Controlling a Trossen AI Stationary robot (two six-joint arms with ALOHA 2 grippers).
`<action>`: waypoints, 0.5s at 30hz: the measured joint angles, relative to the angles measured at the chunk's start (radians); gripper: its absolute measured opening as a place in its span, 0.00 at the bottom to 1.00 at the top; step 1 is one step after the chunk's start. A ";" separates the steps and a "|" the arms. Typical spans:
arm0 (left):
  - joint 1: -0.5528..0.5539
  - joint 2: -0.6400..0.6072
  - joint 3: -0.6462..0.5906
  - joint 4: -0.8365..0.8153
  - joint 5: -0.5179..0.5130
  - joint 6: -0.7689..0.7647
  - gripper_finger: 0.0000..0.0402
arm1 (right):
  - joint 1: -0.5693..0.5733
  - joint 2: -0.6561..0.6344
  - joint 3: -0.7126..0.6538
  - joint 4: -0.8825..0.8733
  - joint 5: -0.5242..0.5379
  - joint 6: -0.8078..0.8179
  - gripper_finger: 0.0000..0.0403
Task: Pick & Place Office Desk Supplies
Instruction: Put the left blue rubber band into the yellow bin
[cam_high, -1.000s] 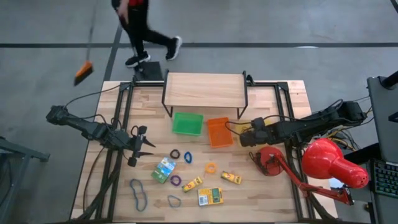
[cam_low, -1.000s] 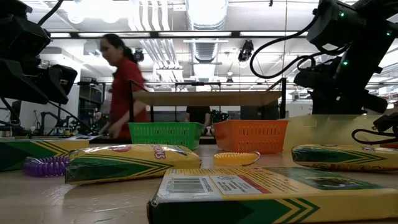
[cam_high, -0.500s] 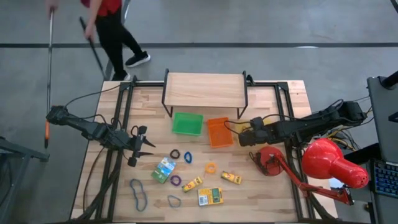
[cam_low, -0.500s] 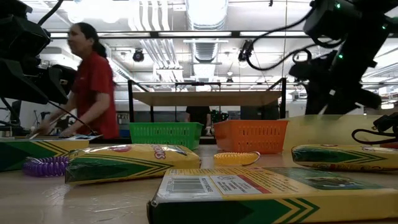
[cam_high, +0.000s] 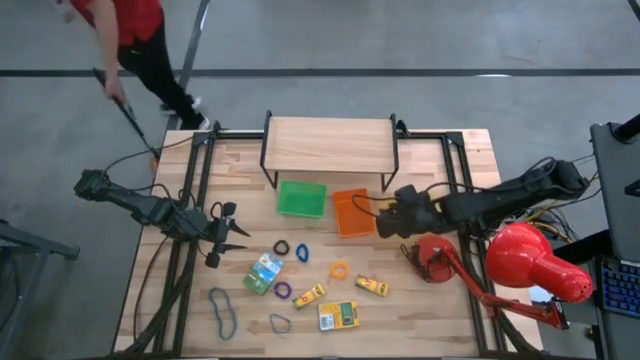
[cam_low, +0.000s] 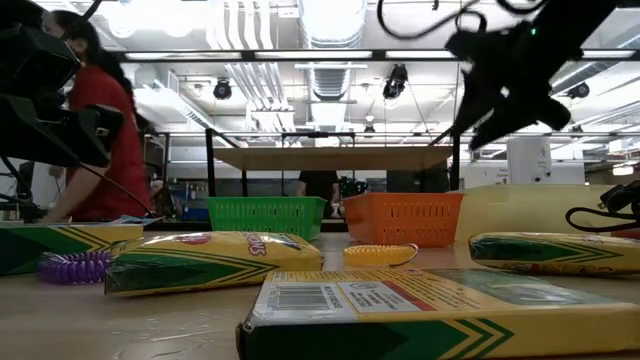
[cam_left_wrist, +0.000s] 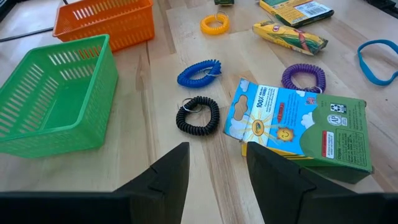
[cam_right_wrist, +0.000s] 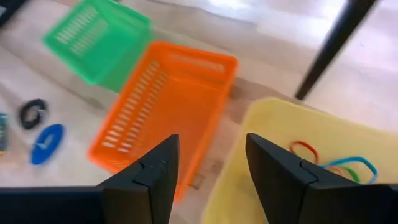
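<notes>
On the bench (cam_high: 440, 160) two baskets (cam_high: 302, 199) (cam_high: 351, 212) sit side by side at twelve o'clock under a shelf (cam_high: 328, 146), boxes (cam_high: 263, 272) and bands (cam_high: 223, 310) scattered toward six, a lamp (cam_high: 530, 262) at three.

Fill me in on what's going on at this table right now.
Both grippers are open and empty. The right gripper hangs beside the orange tray, with rubber bands lying in the yellow tray. The left gripper waits near the black coil band. Crayon boxes and loops lie loose on the table.
</notes>
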 joint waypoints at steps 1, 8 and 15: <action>0.000 0.000 0.000 0.000 0.000 0.000 0.41 | 0.015 0.000 0.009 0.002 0.016 -0.004 0.45; 0.000 0.000 0.000 0.000 0.000 0.002 0.41 | 0.106 0.000 0.032 0.189 0.126 -0.250 0.45; 0.000 0.000 0.000 0.000 0.000 0.002 0.41 | 0.160 0.015 0.032 0.479 0.144 -0.556 0.45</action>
